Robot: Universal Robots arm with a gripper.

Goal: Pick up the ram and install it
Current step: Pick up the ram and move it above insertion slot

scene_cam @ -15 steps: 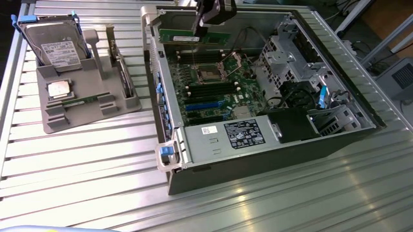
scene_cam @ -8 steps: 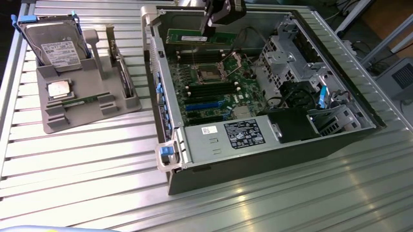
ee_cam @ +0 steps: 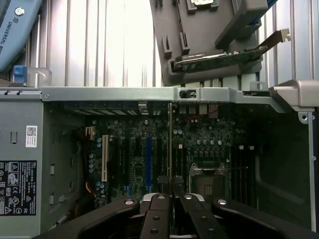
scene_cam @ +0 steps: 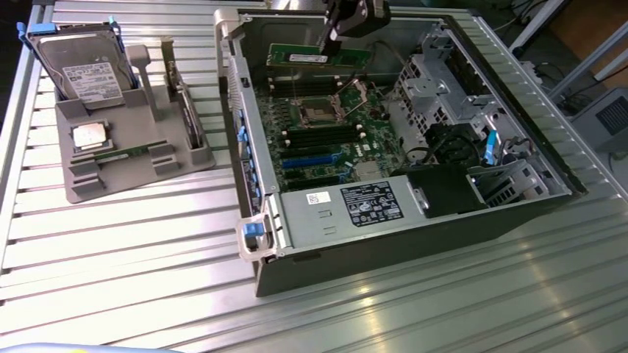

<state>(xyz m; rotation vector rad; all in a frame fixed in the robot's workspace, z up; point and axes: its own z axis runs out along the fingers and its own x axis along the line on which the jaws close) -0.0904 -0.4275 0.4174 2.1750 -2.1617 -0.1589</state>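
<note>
The ram [scene_cam: 316, 57] is off the tray and in my grip, a slim green stick hanging under the pincer [scene_cam: 337, 40] inside the open computer case [scene_cam: 393, 243], over the far part of the motherboard [scene_cam: 343, 147]. The pincer is clenched on the stick's upper edge, near its middle as far as I can judge. The stick's long axis runs across the exterior view from left to right, and it looks close to level. Through the wrist view I see the ram [ee_cam: 170, 144] edge-on, a thin line running straight out from between the pincer [ee_cam: 170, 185] tips. The CPU socket [ee_cam: 209, 181] sits just to one side of that line. The relation that matters is between the stick and the black memory slots [scene_cam: 314, 136]. They lie below the ram and on the nearer side of the CPU socket [scene_cam: 319, 112] in the exterior view, and their long axes look roughly parallel to the stick. I judge it airborne and apart from the board, not yet seated. Well away on the exterior view's left, the grey tray [scene_cam: 98, 184] rests on the slatted surface [scene_cam: 128, 250], carrying a second stick [scene_cam: 126, 153] and the hard drive [scene_cam: 84, 66].
</note>
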